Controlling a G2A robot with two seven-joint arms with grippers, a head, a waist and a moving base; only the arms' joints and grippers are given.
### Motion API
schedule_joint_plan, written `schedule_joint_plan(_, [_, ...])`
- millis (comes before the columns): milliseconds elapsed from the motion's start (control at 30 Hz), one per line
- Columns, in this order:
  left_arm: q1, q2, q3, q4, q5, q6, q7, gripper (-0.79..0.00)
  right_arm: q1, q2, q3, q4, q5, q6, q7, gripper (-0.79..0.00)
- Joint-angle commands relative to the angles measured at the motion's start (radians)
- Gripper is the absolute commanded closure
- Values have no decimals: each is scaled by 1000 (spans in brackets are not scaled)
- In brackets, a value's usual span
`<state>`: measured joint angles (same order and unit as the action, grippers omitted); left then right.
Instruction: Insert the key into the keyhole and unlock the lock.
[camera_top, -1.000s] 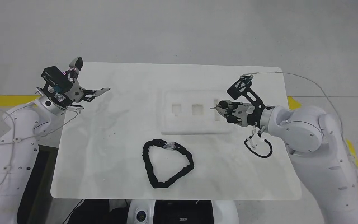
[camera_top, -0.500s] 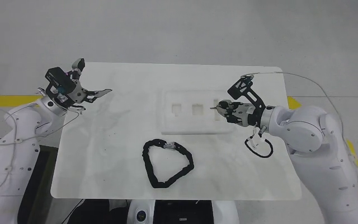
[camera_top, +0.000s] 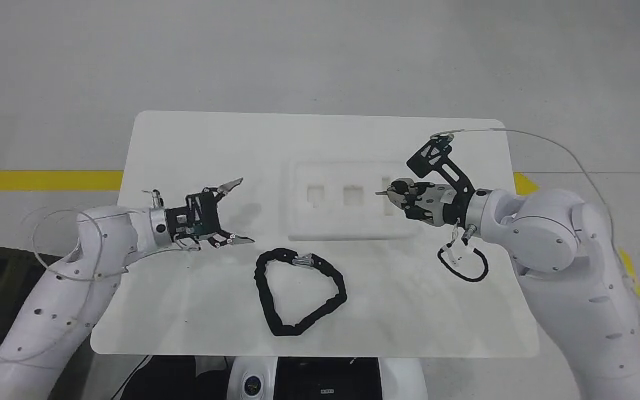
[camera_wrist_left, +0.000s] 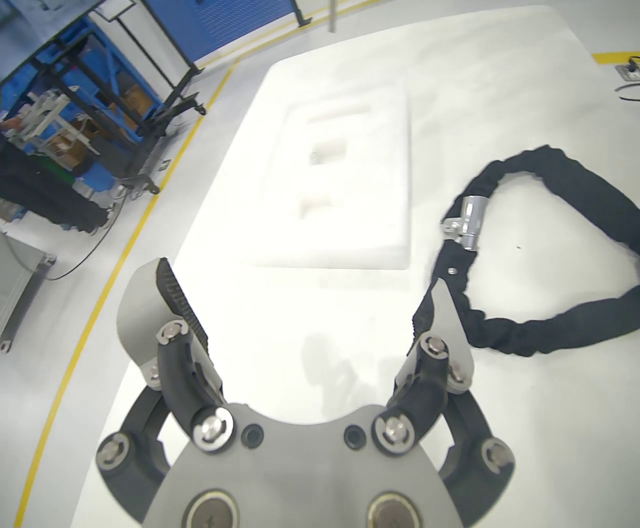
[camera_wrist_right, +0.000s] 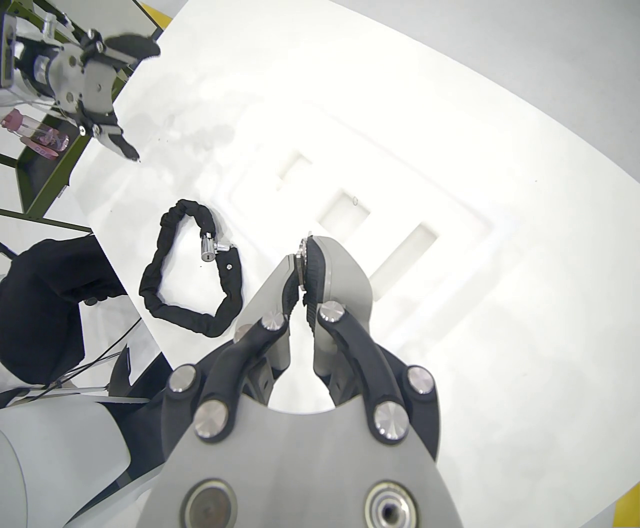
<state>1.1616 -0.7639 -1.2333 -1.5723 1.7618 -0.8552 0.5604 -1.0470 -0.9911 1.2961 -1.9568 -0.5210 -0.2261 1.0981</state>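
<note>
Wide open and empty, the left gripper (camera_wrist_left: 300, 280) hangs just left of the lock (camera_top: 300, 262), near-centre; right gripper (camera_top: 390, 189) clamps the key (camera_wrist_right: 301, 249) over the tray's (camera_top: 300, 225) right end. Bracing step, I'd say: next, pinch the barrel (camera_wrist_left: 472, 227). Right wrist view catches the keyhole (camera_wrist_right: 205, 257) end-on; left wrist's, the barrel sideways.

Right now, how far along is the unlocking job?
Done: the right gripper is shut on the key, holding it above the white foam tray. In hand: the open left gripper sits close beside the black chain lock, gripping nothing. Left: grip the lock, insert the key into the silver lock cylinder and turn it; the chain is a closed loop on the table.
</note>
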Motion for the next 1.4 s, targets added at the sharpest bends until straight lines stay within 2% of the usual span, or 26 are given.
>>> schedule_joint_plan(0, [-3,-3,35,0,37,-4,18,-785,0,0,0,0,0,0,0,0])
schedule_joint_plan(333, [-21,-11,163,-32,162,-78,84,-785,0,0,0,0,0,0,0,0])
schedule_joint_plan(500, [-33,-13,202,-41,197,-80,107,-785,0,0,0,0,0,0,0,0])
schedule_joint_plan(1067, [-34,-14,206,-40,201,-77,108,-785,0,0,0,0,0,0,0,0])
schedule_joint_plan(1233, [-19,-14,212,-71,189,-79,68,-785,0,0,0,0,0,0,0,0])
schedule_joint_plan(1367, [-20,-17,246,-105,206,-101,53,-785,0,0,0,0,0,0,0,0])
